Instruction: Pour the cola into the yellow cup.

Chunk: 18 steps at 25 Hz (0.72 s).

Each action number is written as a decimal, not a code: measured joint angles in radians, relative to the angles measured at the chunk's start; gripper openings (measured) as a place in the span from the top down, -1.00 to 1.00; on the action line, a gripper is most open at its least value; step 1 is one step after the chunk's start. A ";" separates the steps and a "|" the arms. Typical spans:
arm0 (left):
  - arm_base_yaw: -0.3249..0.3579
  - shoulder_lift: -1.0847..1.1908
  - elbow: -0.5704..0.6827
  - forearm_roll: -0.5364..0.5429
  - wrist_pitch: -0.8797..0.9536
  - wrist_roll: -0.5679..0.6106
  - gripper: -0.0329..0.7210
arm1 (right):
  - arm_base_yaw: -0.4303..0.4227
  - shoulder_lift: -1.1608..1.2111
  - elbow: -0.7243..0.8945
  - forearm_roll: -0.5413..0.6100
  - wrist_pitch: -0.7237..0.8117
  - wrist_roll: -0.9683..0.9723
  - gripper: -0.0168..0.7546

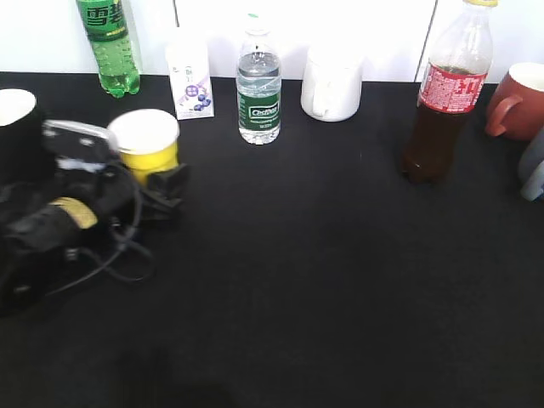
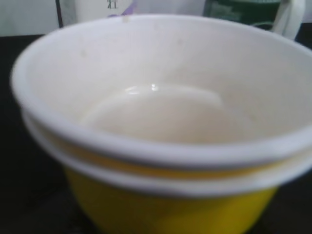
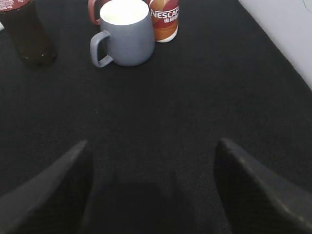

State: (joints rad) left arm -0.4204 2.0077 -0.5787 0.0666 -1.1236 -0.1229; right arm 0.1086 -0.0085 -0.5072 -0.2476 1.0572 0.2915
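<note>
No pouring is being shown yet. The tall clear plastic bottle of dark cola with the red label and yellow cap [image 1: 445, 93] is standing upright and capped at the back right of the black table [image 1: 323, 280], untouched by either arm. The small yellow tapered plastic cup with the white rim [image 1: 146, 143] is being approached or held at the left of the table, well apart from the bottle, and its white inside [image 2: 161, 117] is seen empty and dry in the left wrist view. The left claw [image 1: 167, 189] is placed right against the cup, but whether it is being closed on the cup cannot be told, since its fingers are hidden. The right claw [image 3: 151, 190] is being held wide open over bare table, gripping nothing, with the cola bottle well ahead and to its left. Grasping the bottle, uncapping and pouring are judged to be remaining.
</note>
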 joint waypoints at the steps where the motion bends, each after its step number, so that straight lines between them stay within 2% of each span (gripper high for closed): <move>1: 0.000 -0.049 0.037 0.025 -0.001 -0.001 -0.28 | 0.000 0.000 0.000 0.000 0.000 0.000 -0.56; 5: 0.000 -0.265 0.193 0.186 0.001 -0.030 -0.27 | 0.000 0.000 0.000 0.000 0.000 0.000 -0.56; 8: 0.000 -0.388 0.215 0.342 0.097 -0.083 -0.27 | 0.000 0.000 0.000 0.000 0.000 0.000 -0.56; 12: 0.000 -0.462 0.215 0.402 0.117 -0.123 -0.27 | 0.000 0.006 -0.001 0.001 -0.003 -0.005 -0.56; 13: 0.000 -0.462 0.215 0.403 0.119 -0.123 -0.27 | 0.000 0.038 -0.010 0.005 -0.049 -0.020 -0.56; 16: 0.000 -0.462 0.215 0.403 0.131 -0.124 -0.27 | 0.000 0.211 -0.021 0.007 -0.496 -0.030 -0.56; 18: 0.000 -0.462 0.215 0.403 0.161 -0.126 -0.27 | 0.000 0.421 -0.021 0.008 -0.797 -0.034 -0.56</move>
State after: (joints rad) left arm -0.4204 1.5457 -0.3632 0.4691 -0.9628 -0.2484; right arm 0.1086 0.4127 -0.5279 -0.2398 0.2601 0.2571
